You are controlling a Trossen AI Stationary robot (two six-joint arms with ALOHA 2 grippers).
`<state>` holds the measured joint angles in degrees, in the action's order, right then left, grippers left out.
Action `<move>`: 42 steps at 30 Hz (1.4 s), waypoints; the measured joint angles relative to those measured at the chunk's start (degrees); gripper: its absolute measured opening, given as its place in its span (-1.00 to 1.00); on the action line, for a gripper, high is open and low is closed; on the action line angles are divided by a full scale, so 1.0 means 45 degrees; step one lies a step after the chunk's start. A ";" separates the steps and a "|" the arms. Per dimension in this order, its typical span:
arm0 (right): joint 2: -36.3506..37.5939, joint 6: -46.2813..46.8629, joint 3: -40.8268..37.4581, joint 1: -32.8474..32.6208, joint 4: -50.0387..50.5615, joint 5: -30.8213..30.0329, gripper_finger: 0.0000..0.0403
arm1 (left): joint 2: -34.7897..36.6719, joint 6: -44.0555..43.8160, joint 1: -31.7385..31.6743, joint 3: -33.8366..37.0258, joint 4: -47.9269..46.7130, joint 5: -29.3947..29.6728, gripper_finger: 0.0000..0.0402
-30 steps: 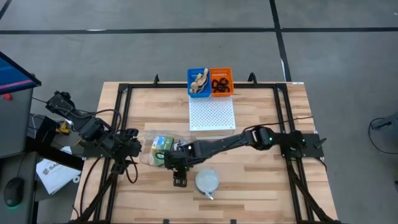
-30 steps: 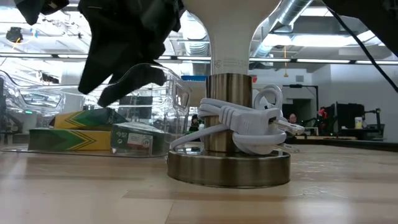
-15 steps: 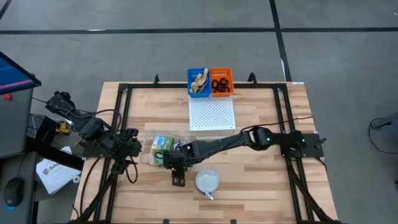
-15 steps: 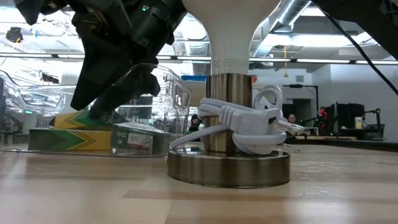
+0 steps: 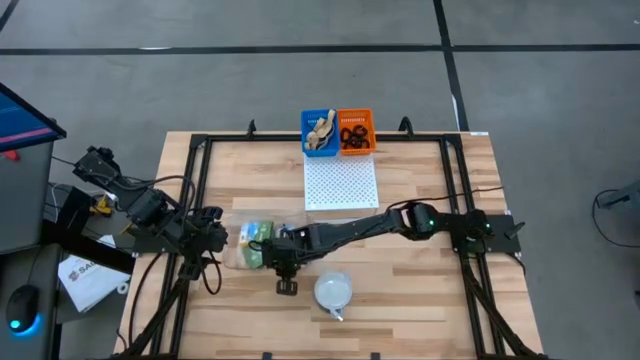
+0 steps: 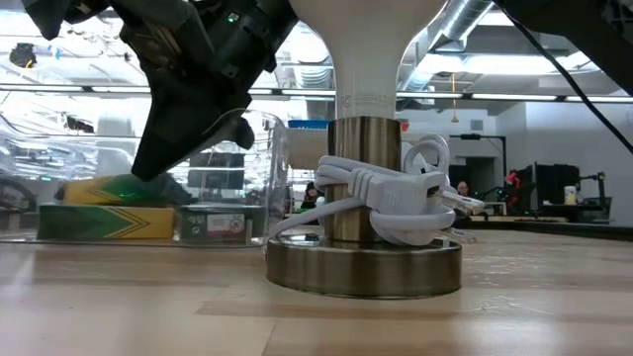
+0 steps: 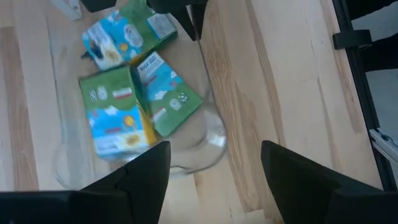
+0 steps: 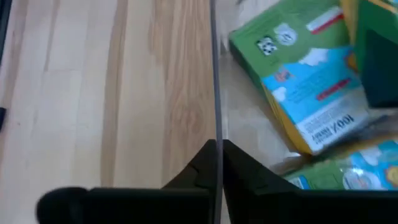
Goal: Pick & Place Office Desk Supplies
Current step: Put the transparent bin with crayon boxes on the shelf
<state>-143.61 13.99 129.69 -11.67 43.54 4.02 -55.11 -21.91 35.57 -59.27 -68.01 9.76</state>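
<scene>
Since a second ago the right gripper [image 5: 268, 252] has clamped the clear tray's [image 7: 205, 134] wall | crayon boxes [image 7: 134, 102] inside — unsorted, near table's left | bins [image 5: 338, 132] at far edge hold bands, rings | left gripper [image 7: 214, 171] gapes, idle.

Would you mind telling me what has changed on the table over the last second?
The right gripper came down and shut on the wall of the clear plastic container holding the green-and-yellow crayon boxes, and the container shifted slightly under it. The left gripper stayed open beside the container. The brass lamp base with its white cord and the blue and orange bins did not move.
</scene>
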 joint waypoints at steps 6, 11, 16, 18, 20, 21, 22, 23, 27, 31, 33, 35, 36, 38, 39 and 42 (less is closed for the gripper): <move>-0.0005 -0.0256 0.0000 -0.0094 -0.0017 -0.0315 -0.98 | 0.0000 -0.0030 0.0000 0.0000 -0.0004 0.0005 0.20; 0.0001 -0.0256 0.0234 -0.0405 0.0277 -0.0889 -0.99 | -0.0004 -0.0511 0.0000 0.0000 -0.0078 0.0025 0.20; 0.0028 -0.0048 0.1185 -0.0599 0.0504 -0.0891 -0.99 | 0.0000 -0.1098 0.0000 0.0000 -0.1010 0.0025 0.20; 0.0280 0.0175 0.1044 -0.0595 0.0406 -0.0845 -1.00 | 0.0057 -0.1298 0.0005 0.0000 -0.1333 0.0025 0.20; 0.0373 0.0235 0.1166 -0.0595 0.0718 -0.0916 -1.00 | 0.0196 -0.1510 0.0005 0.0000 -0.1596 0.0027 0.20; 0.0440 0.0237 0.1165 -0.0601 0.0770 -0.0965 -1.00 | 0.0282 -0.1593 0.0005 0.0000 -0.1719 0.0077 0.20; 0.0519 0.0241 0.1137 -0.0634 0.0887 -0.1093 -1.00 | 0.0364 -0.1716 0.0005 0.0000 -0.1840 0.0165 0.20; 0.0564 0.0223 0.1141 -0.0653 0.1074 -0.1212 -1.00 | 0.0464 -0.1890 0.0005 0.0000 -0.1969 0.0239 0.20; 0.0583 0.0096 0.1143 -0.0797 0.1210 -0.1696 -1.00 | 0.0920 -0.2576 0.0005 0.0000 -0.2412 0.0472 0.20; 0.0583 -0.0082 0.1146 -0.1026 0.1071 -0.1765 -1.00 | 0.1278 -0.3036 0.0005 -0.0001 -0.2597 0.0498 0.20; 0.0594 -0.0217 0.1146 -0.1172 0.0992 -0.1901 -1.00 | 0.1341 -0.3191 0.0005 -0.0005 -0.2719 0.0510 0.20; 0.0678 -0.0357 0.1146 -0.1274 0.0993 -0.2222 -1.00 | 0.1341 -0.3196 0.0005 -0.0005 -0.2863 0.0506 0.20; 0.0717 -0.0451 0.1146 -0.1305 0.0982 -0.2372 -1.00 | 0.1336 -0.3201 0.0010 -0.0005 -0.2936 0.0506 0.20; 0.0904 -0.0632 0.1146 -0.1309 0.0943 -0.2485 -1.00 | 0.1336 -0.3201 0.0005 -0.0005 -0.3046 0.0506 0.20; 0.1005 -0.0734 0.1146 -0.1297 0.0935 -0.2539 -1.00 | 0.1341 -0.3203 0.0005 -0.0005 -0.3085 0.0508 0.20; 0.1279 -0.0969 0.1175 -0.1270 0.0769 -0.2851 -1.00 | 0.1336 -0.3363 0.0005 -0.0005 -0.3399 0.0633 0.20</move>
<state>-137.85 9.63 134.98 -17.39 47.00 -8.81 -49.10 -37.05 35.59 -59.29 -83.31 12.61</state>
